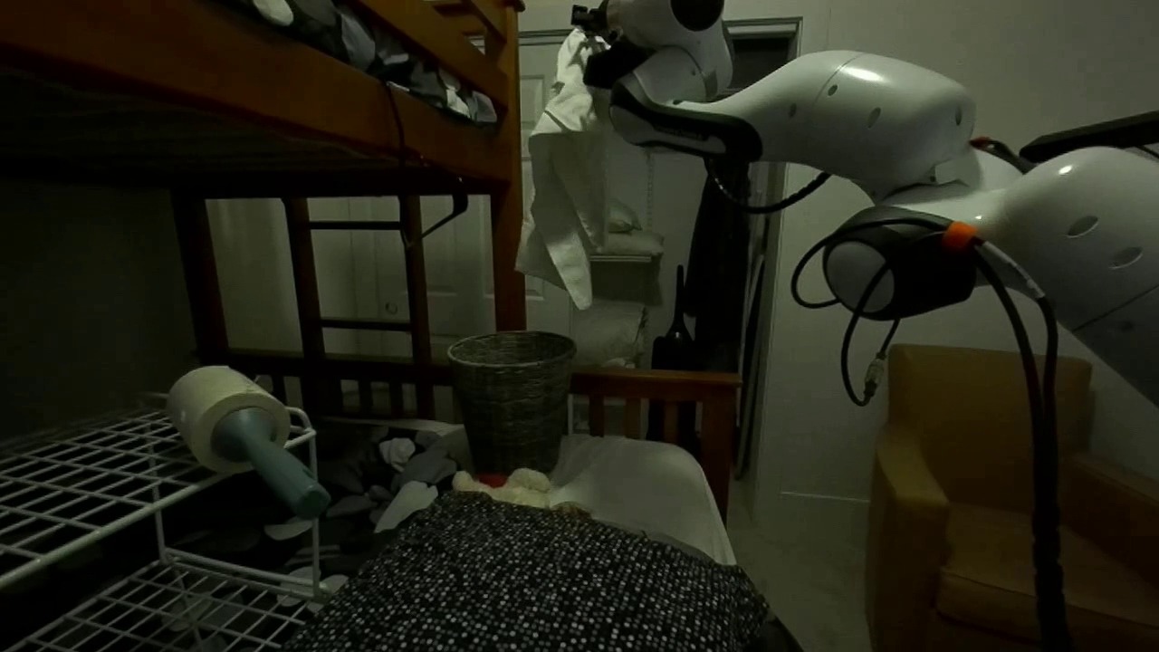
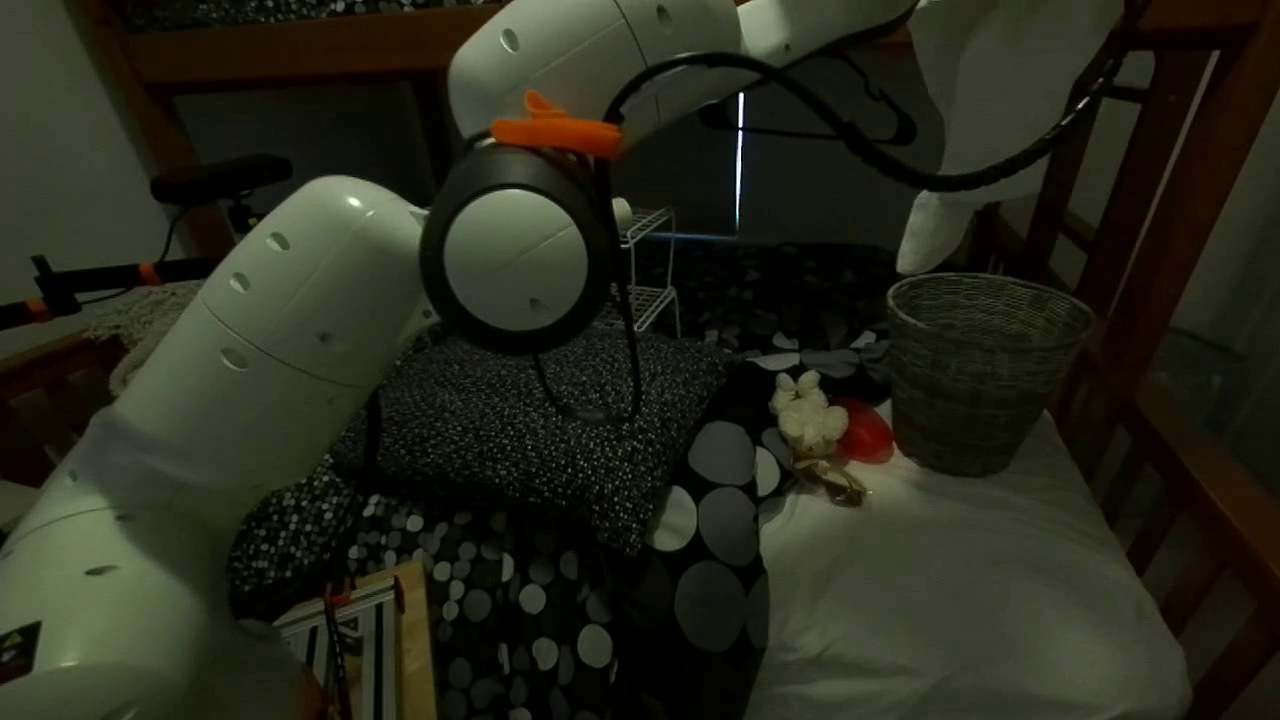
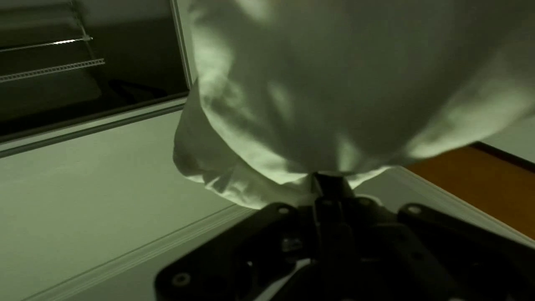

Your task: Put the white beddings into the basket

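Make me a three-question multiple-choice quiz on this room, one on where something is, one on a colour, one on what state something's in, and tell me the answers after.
1. Where does the basket stand?
A) On the armchair
B) On the floor
C) On the lower bunk

2. What colour is the handle of the roller on the wire rack?
A) Blue-green
B) Red
C) Yellow

3. What state is the gripper in?
A) Wide open, holding nothing
B) Shut on white cloth
C) Shut, holding nothing

Answers:
1 C, since both exterior views show it standing on the bed.
2 A, since the handle looks blue-green in an exterior view, against the pale roll.
3 B, since the wrist view shows its jaws together at the cloth's edge, and the cloth hangs down in both exterior views.
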Controlling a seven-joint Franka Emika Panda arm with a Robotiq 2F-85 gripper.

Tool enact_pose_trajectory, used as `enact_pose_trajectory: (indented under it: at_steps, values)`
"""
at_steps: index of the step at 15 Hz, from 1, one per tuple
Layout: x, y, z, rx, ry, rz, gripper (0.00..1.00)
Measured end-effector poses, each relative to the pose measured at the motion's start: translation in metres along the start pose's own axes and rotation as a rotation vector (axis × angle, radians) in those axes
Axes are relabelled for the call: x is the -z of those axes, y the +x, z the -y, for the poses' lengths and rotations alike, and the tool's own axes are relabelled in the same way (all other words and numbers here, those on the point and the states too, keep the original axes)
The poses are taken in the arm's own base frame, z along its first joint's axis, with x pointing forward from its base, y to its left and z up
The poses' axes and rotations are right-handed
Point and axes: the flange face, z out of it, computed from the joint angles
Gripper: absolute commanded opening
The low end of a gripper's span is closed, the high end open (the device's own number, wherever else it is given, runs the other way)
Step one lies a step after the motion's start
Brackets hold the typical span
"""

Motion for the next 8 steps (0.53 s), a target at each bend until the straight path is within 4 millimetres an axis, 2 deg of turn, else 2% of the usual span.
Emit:
enact_pose_trajectory:
  at_steps: [4, 8]
  values:
    - [-0.001, -0.005, 0.002, -0.018, 0.0, -0.002, 0.01]
    - [-0.008, -0.034, -0.004, -0.081, -0.002, -0.069, 0.01]
